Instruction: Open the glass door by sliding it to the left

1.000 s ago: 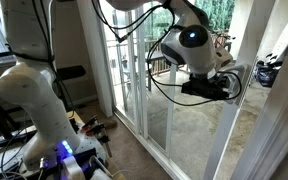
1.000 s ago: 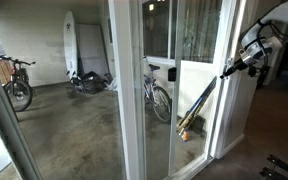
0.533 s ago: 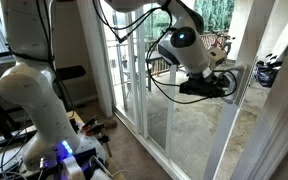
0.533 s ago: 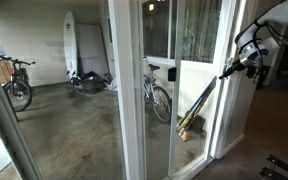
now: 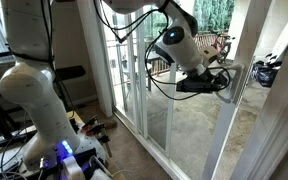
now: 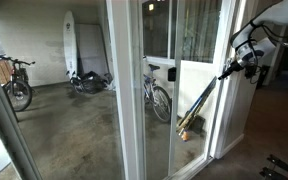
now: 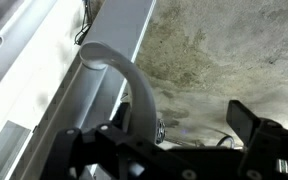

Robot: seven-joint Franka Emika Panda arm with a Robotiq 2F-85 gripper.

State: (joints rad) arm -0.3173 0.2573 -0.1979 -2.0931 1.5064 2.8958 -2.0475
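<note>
One hand (image 7: 160,128), fingers apart, astride the pale handle (image 7: 125,76) of the glass door (image 7: 220,48).

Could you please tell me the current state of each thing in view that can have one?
glass door: looks partly open, slid a little left.
handle: not gripped, appears to sit between the tool's spread fingers.
tool: open, at the handle.
bicycle: upright outside, behind the glass.

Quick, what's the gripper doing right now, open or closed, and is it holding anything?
Gripper: open, jaws apart with the door handle between them, not clamped on it.
</note>
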